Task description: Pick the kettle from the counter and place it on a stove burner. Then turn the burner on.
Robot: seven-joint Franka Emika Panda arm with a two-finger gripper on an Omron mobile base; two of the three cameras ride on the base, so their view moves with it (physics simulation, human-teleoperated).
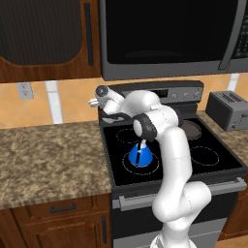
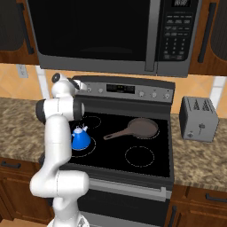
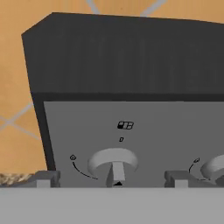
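The blue kettle [image 1: 140,156] [image 2: 81,139] stands upright on the front-left stove burner [image 1: 127,167] [image 2: 91,148], whose white ring shows no red glow. My gripper [image 1: 105,100] [image 2: 81,85] [image 3: 112,177] is up at the left end of the stove's back control panel [image 3: 153,131], far from the kettle. It is open. In the hand view, a grey knob [image 3: 113,161] sits between the fingertips [image 3: 43,178], which stand apart from it on both sides. The granite counter [image 1: 48,155] lies left of the stove.
A brown frying pan [image 2: 142,127] rests on the back-right burner. A toaster [image 2: 198,117] stands on the right counter. A microwave [image 2: 111,35] hangs low over the stove. A second knob [image 3: 214,166] sits just right of the gripper.
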